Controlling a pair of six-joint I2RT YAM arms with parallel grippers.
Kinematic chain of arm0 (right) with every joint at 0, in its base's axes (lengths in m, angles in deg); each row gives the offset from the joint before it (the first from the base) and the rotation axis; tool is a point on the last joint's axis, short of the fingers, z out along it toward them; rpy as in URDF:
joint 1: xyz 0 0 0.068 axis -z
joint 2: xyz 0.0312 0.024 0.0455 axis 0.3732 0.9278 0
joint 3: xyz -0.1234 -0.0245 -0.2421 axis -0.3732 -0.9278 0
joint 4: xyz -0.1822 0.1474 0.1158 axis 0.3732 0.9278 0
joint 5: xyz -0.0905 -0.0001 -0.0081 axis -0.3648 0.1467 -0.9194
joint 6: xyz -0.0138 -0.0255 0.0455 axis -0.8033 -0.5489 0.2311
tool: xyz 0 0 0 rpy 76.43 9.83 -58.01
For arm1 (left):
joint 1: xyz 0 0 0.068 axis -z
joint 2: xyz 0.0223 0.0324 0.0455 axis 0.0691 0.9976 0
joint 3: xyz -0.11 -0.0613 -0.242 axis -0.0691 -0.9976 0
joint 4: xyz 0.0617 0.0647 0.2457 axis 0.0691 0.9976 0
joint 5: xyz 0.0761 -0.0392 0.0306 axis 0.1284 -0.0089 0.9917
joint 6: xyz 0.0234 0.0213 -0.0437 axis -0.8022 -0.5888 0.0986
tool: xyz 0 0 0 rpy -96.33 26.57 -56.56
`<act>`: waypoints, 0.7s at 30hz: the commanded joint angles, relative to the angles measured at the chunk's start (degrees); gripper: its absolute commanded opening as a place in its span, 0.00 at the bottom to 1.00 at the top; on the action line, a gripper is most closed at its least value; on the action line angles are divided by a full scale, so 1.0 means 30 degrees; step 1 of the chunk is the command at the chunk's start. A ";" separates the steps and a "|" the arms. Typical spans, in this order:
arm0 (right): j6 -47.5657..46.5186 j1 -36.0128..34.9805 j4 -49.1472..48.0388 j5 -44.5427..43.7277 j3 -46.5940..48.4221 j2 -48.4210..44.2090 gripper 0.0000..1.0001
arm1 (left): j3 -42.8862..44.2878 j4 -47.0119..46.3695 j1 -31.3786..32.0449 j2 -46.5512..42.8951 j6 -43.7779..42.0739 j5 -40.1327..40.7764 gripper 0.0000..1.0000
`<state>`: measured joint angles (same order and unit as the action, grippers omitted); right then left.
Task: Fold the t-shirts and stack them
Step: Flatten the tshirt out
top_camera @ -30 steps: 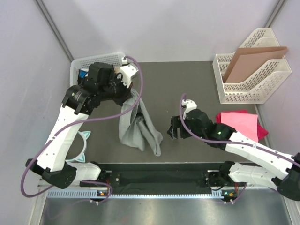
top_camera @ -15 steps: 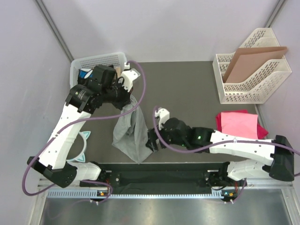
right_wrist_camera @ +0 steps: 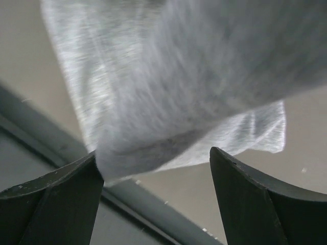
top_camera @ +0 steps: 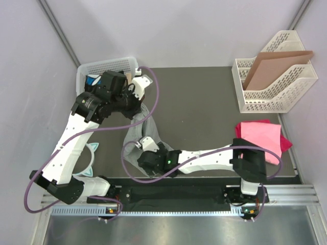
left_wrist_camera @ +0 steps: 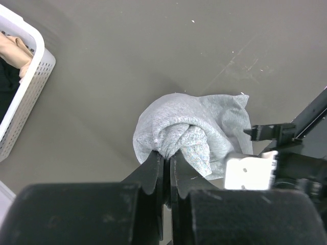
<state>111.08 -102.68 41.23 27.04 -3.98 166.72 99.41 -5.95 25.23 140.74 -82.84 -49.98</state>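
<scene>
The grey t-shirt (top_camera: 148, 127) was pinched aloft beside the basket (top_camera: 102, 65) by the left gripper (left_wrist_camera: 167, 161) — hem offered to the spread-open right gripper (right_wrist_camera: 153, 153).

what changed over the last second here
The right gripper swept left along the near side of the table to the lower hem of the hanging grey t-shirt. Its jaws are open at the hem, not yet closed on it. The left gripper shifted slightly and stayed clamped on the shirt's top. The pink t-shirts and the cardboard sheet did not move.
</scene>
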 commanded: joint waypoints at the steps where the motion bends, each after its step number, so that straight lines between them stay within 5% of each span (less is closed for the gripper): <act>1: 0.0759 -0.0731 0.1727 -0.3375 0.2473 0.1306 0.80 | 0.0708 -0.0241 -0.0003 -0.0217 -0.0169 0.0016 0.00; 3: 0.0818 -0.0908 0.2050 -0.3813 0.3177 0.1980 0.77 | 0.0650 -0.0270 -0.0003 -0.0275 -0.0169 0.0074 0.00; 6: 0.1286 -0.0908 0.2636 -0.4660 0.3355 0.2100 0.32 | 0.0678 -0.0300 -0.0003 -0.0363 -0.0228 0.0249 0.00; 7: 0.1722 -0.0879 0.3189 -0.5013 0.3325 0.1954 0.05 | 0.0737 -0.0329 -0.0003 -0.0363 -0.0344 0.0337 0.00; 8: 0.1901 -0.0792 0.3513 -0.5307 0.3238 0.1547 0.00 | 0.0853 -0.0271 -0.0003 -0.0363 -0.0403 0.0425 0.00; 21: 0.5066 0.1758 1.4025 -1.1080 0.3380 -0.9290 0.00 | 0.7031 0.1368 -0.0003 -0.0859 -0.4822 0.4996 0.00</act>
<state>122.49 -98.01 69.63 2.08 0.98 150.83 113.55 -2.45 25.23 141.00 -90.69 -40.26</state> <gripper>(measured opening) 0.017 0.042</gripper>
